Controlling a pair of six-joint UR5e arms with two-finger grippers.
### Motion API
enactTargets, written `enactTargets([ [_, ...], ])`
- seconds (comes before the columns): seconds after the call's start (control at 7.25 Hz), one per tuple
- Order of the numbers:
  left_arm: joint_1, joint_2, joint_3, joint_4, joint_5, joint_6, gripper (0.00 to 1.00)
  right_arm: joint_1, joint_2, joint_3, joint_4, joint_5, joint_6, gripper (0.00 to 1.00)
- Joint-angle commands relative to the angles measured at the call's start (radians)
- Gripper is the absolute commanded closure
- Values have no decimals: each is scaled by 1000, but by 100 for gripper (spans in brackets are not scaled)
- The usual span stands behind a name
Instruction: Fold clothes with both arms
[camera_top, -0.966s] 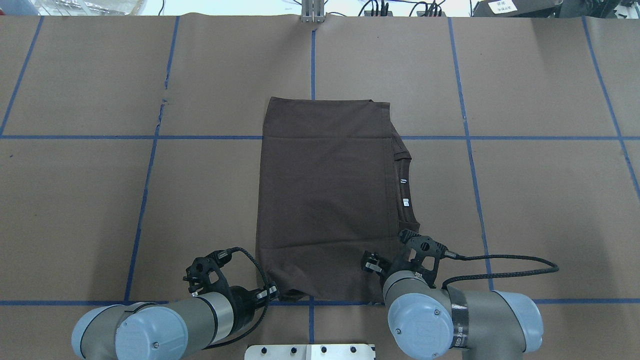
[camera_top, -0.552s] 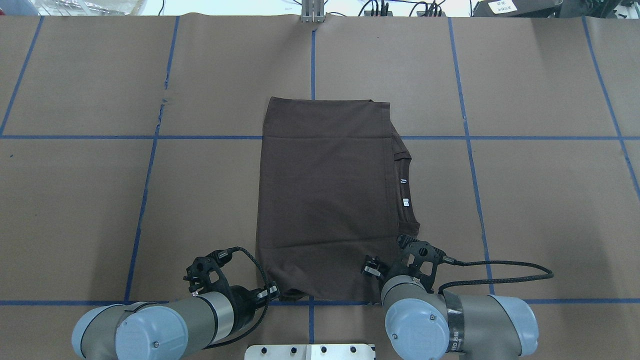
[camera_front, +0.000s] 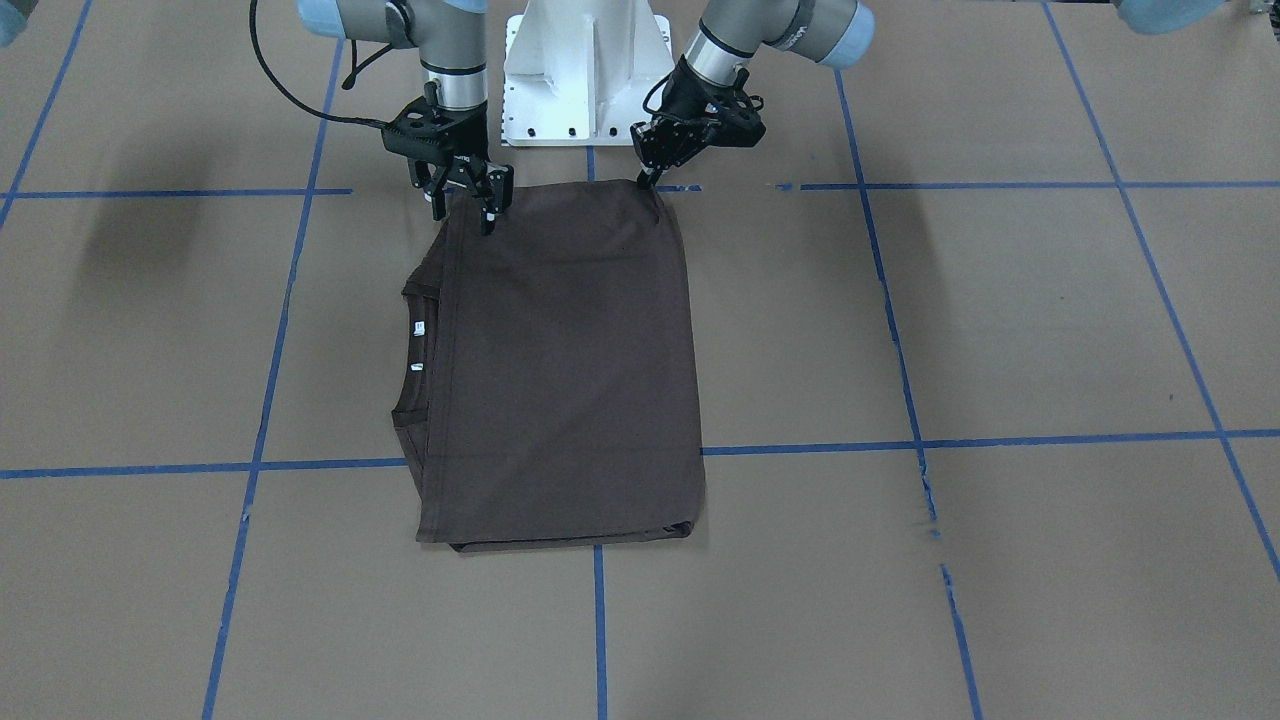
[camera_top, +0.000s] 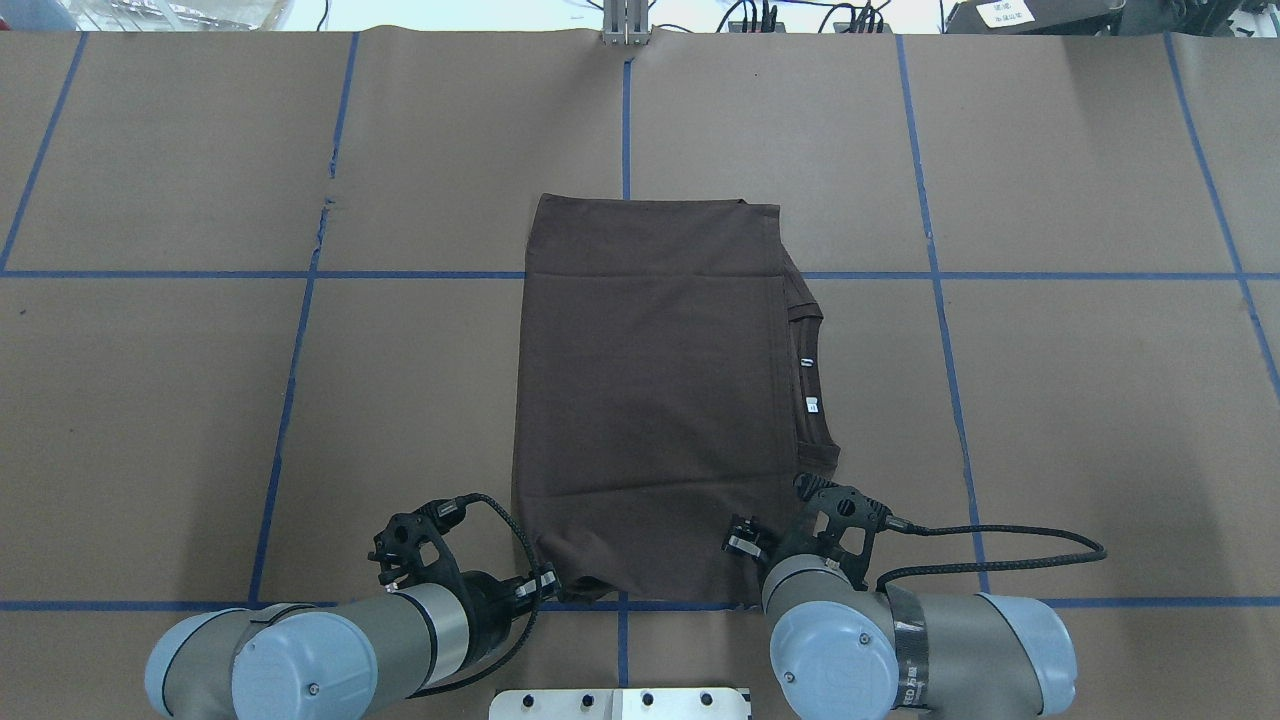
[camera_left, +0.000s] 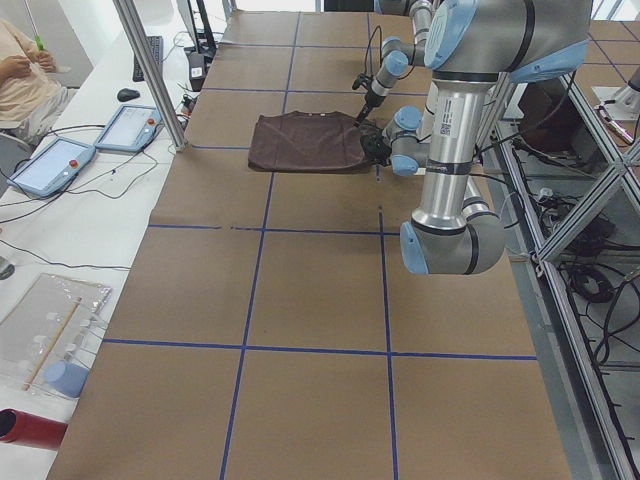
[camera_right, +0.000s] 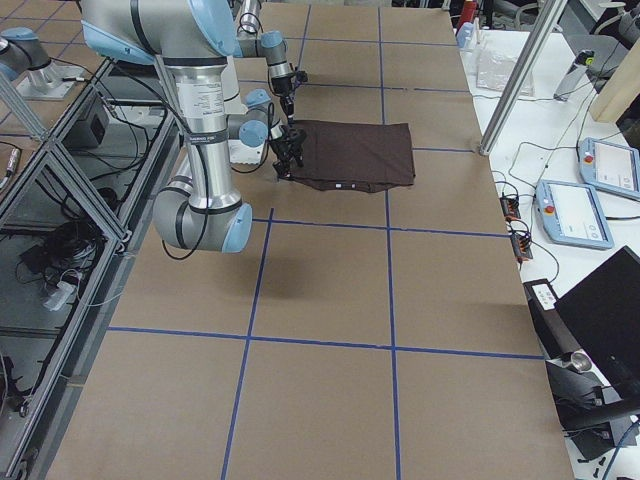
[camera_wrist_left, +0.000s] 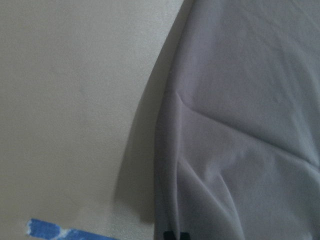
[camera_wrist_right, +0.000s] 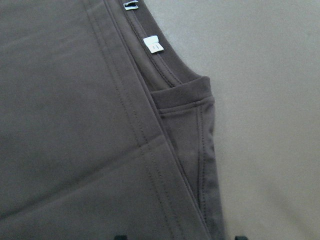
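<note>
The dark brown-grey T-shirt (camera_top: 650, 400) lies folded into a rectangle mid-table, with its ribbed collar and white neck tags (camera_top: 812, 405) along its right edge. It also shows in the front view (camera_front: 560, 370). My left gripper (camera_top: 558, 589) is at the shirt's near left corner, its fingers shut on the fabric edge (camera_wrist_left: 240, 125), which puckers there. My right gripper (camera_front: 463, 215) is open at the near right corner, one finger over the shirt and one beside the collar (camera_wrist_right: 185, 100).
The white base pedestal (camera_front: 585, 70) stands just in front of the shirt's near edge. The right arm's black cable (camera_top: 1000, 535) loops over the brown table paper with its blue tape lines (camera_top: 940, 300). A metal post (camera_top: 626, 35) stands at the far edge. Tablets (camera_left: 55, 165) lie beyond.
My right arm has drawn slightly back towards the base and to the left, staying open over the near right corner. The left arm and the shirt have not moved.
</note>
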Motion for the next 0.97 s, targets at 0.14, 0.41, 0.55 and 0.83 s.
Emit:
enactTargets([
  [0.14, 0, -1, -1, 1, 0, 0, 100, -12, -2, -1, 0, -2, 12, 22],
  [0.41, 0, 0, -1, 0, 2, -1, 100, -13, -2, -1, -1, -11, 15, 32],
  [0.55, 0, 0, -2, 1, 2, -1, 100, -13, -2, -1, -2, -18, 26, 48],
  [0.83, 0, 0, -2, 1, 2, 0, 100, -13, 1, 1, -1, -21, 51, 100],
])
